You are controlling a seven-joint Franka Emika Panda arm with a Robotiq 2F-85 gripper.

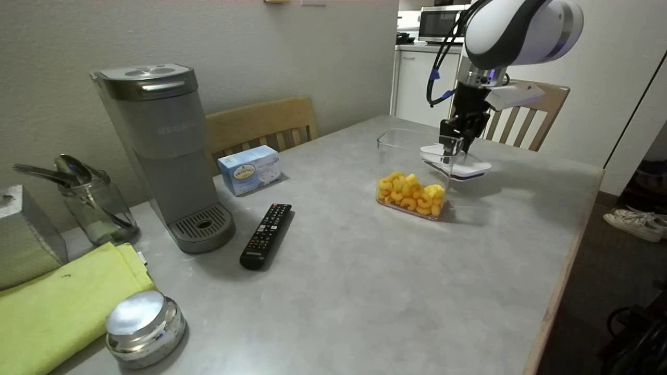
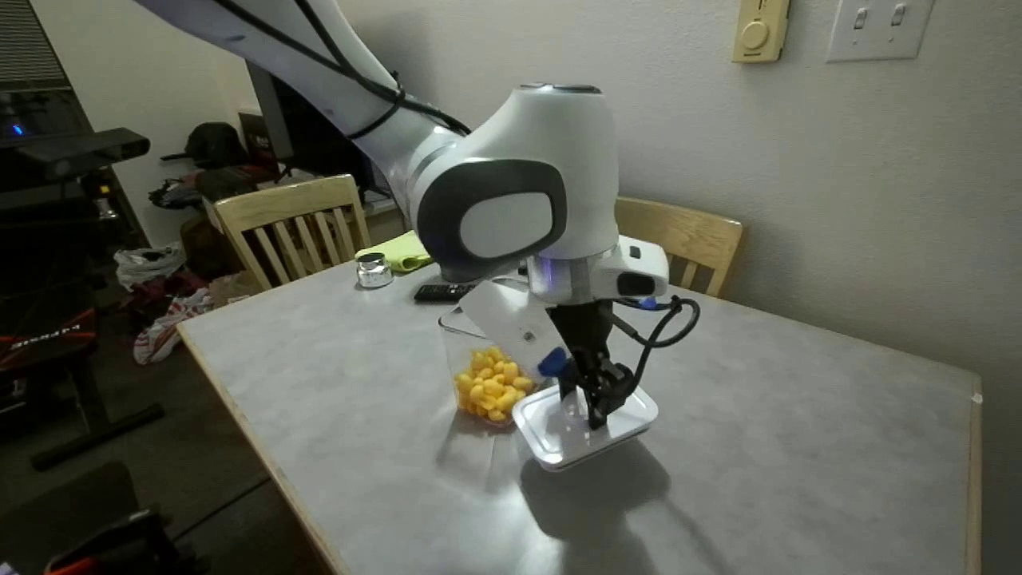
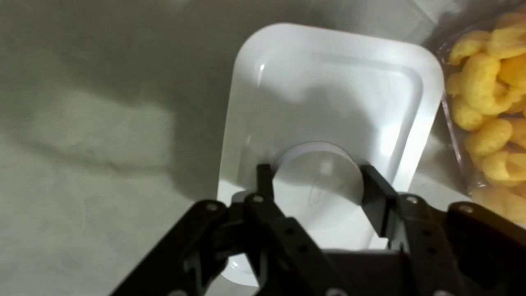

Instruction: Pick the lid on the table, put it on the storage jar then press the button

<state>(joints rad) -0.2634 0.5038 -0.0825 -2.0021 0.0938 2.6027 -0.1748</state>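
Wrist view: the tool [image 3: 315, 179] clamps the button [image 3: 318, 185] of the lid [image 3: 316, 107]; the storage jar [image 3: 470, 168] lies rightward, its side askew to the lid's long axis. In an exterior view, the lid [image 2: 543, 427] seems clear of the desk [image 2: 766, 447]. In an exterior view, it hangs behind the jar [image 1: 401, 156], apparently below rim height.

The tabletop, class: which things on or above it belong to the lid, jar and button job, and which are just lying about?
Belong to the job:
white lid
button, with the jaws closed on it
clear storage jar

Just lying about:
coffee machine
tea box
black remote
round metal tin
yellow-green cloth
cutlery glass
grey box
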